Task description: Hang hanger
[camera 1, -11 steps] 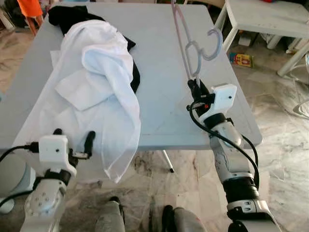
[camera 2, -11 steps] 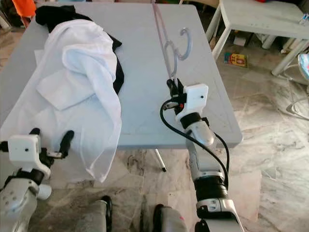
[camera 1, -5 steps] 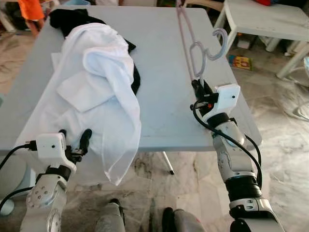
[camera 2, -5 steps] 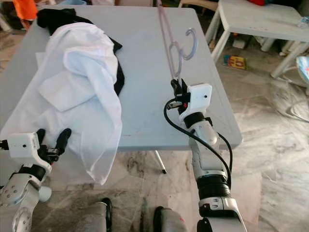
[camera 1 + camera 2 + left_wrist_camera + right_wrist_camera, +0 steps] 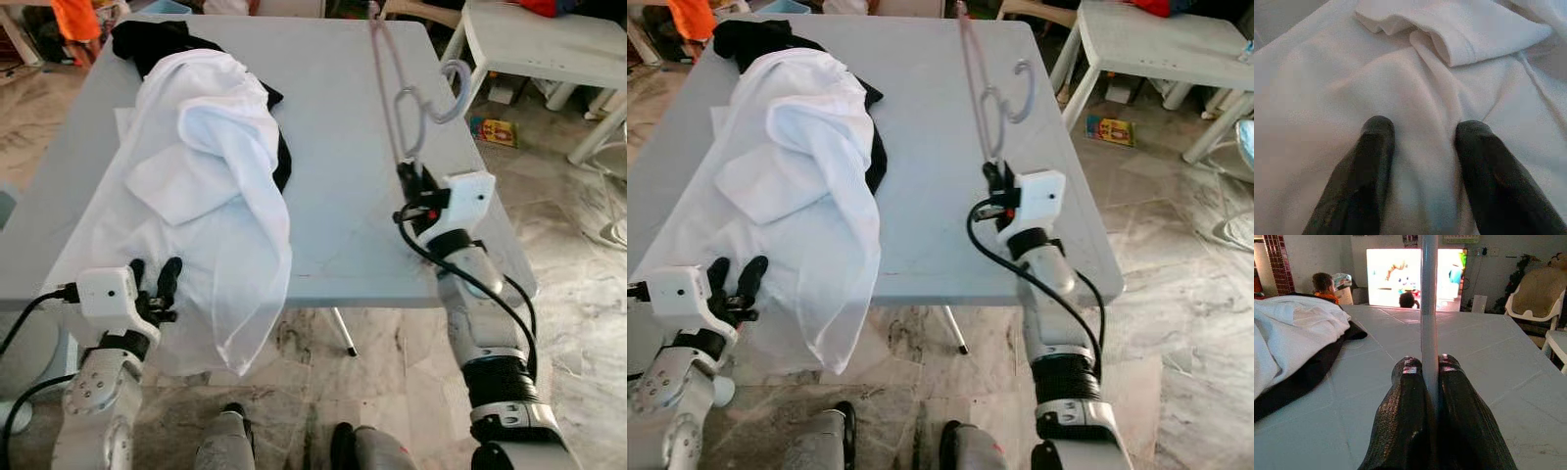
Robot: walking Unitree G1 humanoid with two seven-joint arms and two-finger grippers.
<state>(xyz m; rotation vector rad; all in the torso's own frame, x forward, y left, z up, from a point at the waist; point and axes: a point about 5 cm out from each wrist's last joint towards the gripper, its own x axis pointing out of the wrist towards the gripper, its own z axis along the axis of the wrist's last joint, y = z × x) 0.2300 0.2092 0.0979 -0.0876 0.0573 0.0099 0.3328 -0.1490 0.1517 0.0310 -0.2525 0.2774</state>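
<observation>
Black fingers of the right gripper (image 5: 405, 176), centre-right of the frame, pinch the lower bar of a clear plastic hanger (image 5: 397, 93), holding it upright over the grey table (image 5: 333, 147), likely ready for a garment. Its silver forearm rises steeply from lower right. At lower left, the left gripper (image 5: 733, 279) spreads its fingers, empty, against the white shirt (image 5: 211, 186) draped off the table's near edge.
</observation>
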